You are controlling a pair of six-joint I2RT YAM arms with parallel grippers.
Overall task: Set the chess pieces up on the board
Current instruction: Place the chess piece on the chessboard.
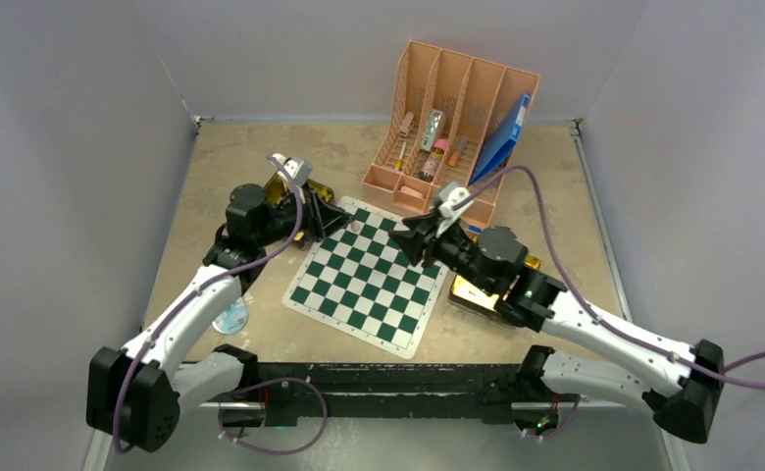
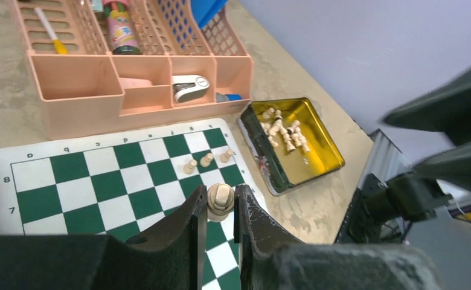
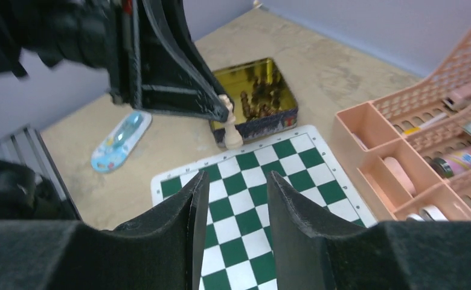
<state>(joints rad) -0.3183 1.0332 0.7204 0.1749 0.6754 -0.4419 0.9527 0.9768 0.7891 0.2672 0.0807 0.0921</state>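
Two gold tins sit on the table [image 1: 222, 167], one at each side of the board [image 2: 100, 181]. The gold tin [image 2: 260, 163] on the right-arm side holds a loose heap of pale pieces [image 2: 284, 133], some standing and some tipped over. The second gold tin [image 3: 263, 124], just beside the board's far-left corner, holds dark pieces [image 3: 260, 96] crowded together.

Behind the board stands a pink organizer [image 2: 82, 115] with slatted upright bays and low front trays. One bay holds a white marker [image 2: 47, 27] with a yellow tip and another holds a small bottle [image 2: 121, 33]. The bottle's pink label has print too blurred to read. A blue folder [image 1: 504, 137] leans in the end bay. One front tray holds a small silver-and-white stapler-like thing [image 2: 189, 89].

The board's white border carries small letters along one edge, and the numbers 8 and 7 can be read down the side.

The left hand [image 2: 219, 210] is closed tight on a pale piece [image 2: 220, 196], gripping its head and holding it upright over the board's edge near the dark-piece tin. I cannot tell whether its base touches the board. The right hand [image 3: 238, 181] hangs over the board, partly open and holding nothing. Three pale pawns [image 2: 206, 160] stand in a short row on squares near the organizer.
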